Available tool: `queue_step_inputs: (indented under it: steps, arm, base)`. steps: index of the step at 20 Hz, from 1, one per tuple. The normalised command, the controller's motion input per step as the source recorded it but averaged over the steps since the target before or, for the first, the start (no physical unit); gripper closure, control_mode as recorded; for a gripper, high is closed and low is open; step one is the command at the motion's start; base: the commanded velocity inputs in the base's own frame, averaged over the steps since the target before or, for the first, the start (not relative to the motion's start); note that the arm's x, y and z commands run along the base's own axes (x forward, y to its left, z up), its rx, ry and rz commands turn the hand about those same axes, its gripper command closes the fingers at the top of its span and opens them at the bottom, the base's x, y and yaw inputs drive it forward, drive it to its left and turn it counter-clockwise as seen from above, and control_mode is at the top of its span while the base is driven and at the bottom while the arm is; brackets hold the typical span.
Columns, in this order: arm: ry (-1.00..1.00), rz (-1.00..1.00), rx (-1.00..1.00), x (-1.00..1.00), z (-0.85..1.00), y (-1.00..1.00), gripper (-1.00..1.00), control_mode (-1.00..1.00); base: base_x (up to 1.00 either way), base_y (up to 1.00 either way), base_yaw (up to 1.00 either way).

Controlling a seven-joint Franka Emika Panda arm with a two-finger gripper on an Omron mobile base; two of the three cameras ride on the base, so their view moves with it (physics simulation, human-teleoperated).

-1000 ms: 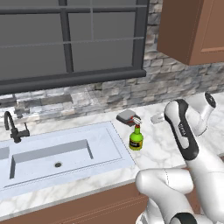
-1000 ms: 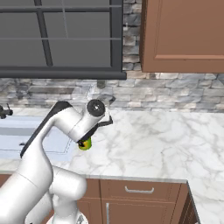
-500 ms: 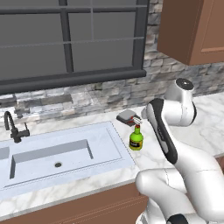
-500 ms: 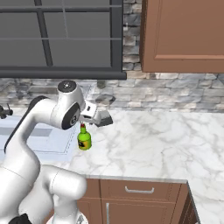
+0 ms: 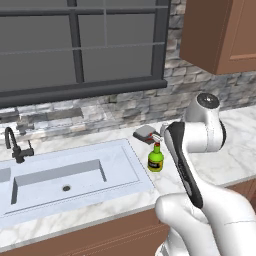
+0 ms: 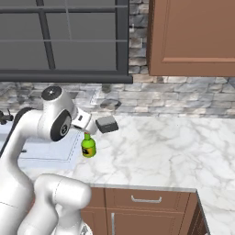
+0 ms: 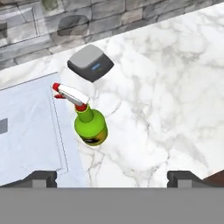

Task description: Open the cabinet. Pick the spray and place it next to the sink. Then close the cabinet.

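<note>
Two dark fingertips [image 7: 39, 178] stand far apart at the bottom of our hand view, so we read the gripper [image 7: 111, 178] as open, with nothing between its fingers. We see the spray [image 7: 89, 122] upright on the marble counter [image 7: 175, 96], well clear of those tips and touched by neither. Its green body sits just beside the right edge of the sink [image 7: 26, 131], and its white trigger nozzle with the red tip points out over the basin's rim. In the left base view we find the spray [image 5: 156, 159] standing on the counter strip between the sink [image 5: 75, 172] and the white arm. In the right base view the spray [image 6: 88, 146] stands just below the arm's wrist, near the counter's front part.

A small grey box [image 7: 90, 63] with a blue mark lies flat on the counter behind the spray, close to the stone backsplash [image 7: 87, 17] and apart from the bottle. We see the cabinet [image 6: 193, 36] mounted high on the wall to the right of the dark window [image 6: 59, 36]; its brown door faces us flat in the right base view. The dark curved faucet [image 5: 15, 145] rises at the back edge of the sink.
</note>
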Motion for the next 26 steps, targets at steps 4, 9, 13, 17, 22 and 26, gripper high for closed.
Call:
queue_step_inputs:
  steps: [4, 9, 13, 17, 22, 26]
  arm:
    - [-0.16, 0.00, 0.00, -0.37, 0.09, 0.31, -1.00, -1.00]
    - [-0.09, 0.00, 0.00, -0.42, 0.48, 0.14, -1.00, -1.00]
    - [-0.01, 0.01, 0.00, -0.64, 0.50, 0.01, -1.00, -1.00]
    - [0.00, 0.00, 0.00, -0.52, 0.41, 0.01, -1.00, -1.00]
    - [0.00, 0.00, 0.00, -0.13, 0.07, 0.04, -1.00, -1.00]
    - [0.00, 0.00, 0.00, 0.00, 0.00, 0.00, -1.00, -1.00]
  base:
    - [0.00, 0.00, 0.00]
    - [0.00, 0.00, 0.00]
    - [0.00, 0.00, 0.00]
    - [0.00, 0.00, 0.00]
    - [0.00, 0.00, 0.00]
    - [0.00, 0.00, 0.00]
